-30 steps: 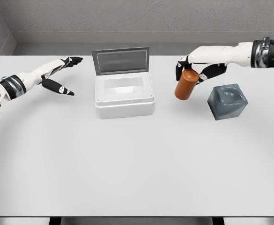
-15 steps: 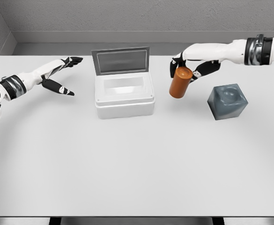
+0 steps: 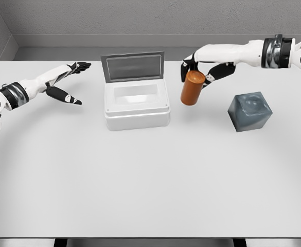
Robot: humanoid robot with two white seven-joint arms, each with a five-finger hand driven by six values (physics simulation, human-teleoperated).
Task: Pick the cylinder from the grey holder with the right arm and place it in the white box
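Looking at your cylinder (image 3: 192, 88): orange, smooth, tilted, gripped at its top by the right hand (image 3: 197, 71), airborne just right of the white box (image 3: 136, 105) with lid up. Grey holder (image 3: 250, 111) sits toward the surface's (image 3: 150, 180) right edge. Left hand (image 3: 68, 80) splayed, holding nothing.

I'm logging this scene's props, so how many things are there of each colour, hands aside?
Orange: 1, the cylinder
White: 1, the box
Grey: 1, the holder
Total: 3
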